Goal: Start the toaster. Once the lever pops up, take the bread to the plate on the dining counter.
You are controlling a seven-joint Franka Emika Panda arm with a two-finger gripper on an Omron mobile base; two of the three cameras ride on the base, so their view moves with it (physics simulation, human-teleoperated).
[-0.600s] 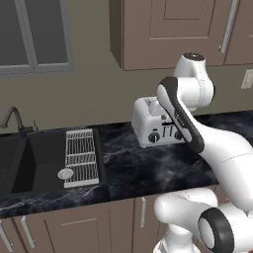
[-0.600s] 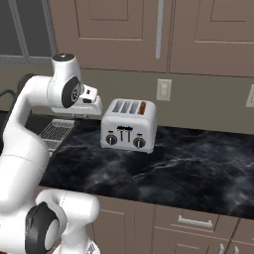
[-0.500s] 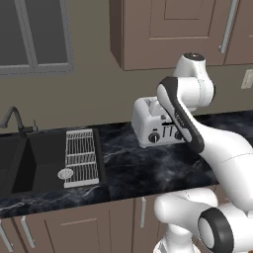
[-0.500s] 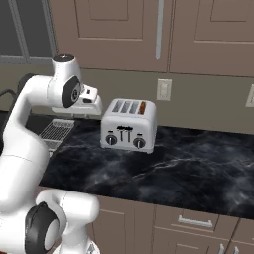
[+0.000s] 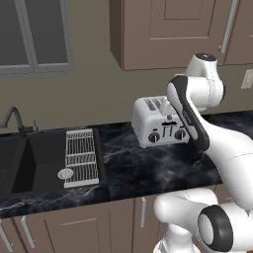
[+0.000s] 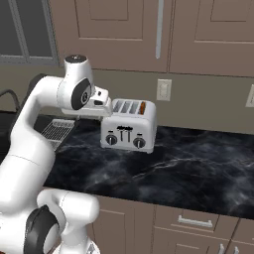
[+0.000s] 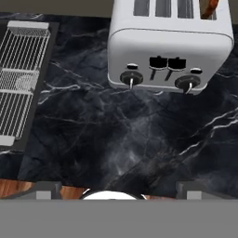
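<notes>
Nothing is done yet: the toaster (image 7: 170,44) levers sit untouched, bread (image 7: 210,8) in its slot, gripper (image 7: 113,188) wide open and empty

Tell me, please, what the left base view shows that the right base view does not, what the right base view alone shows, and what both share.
Left base view alone: the round drain under the wire rack.

Right base view alone: the bread in the toaster's rightmost slot, and a wall outlet behind it.

Both: part of the sink with its faucet, and the toaster with its knobs and levers, standing on the black marble counter, with wooden cabinets above.
</notes>
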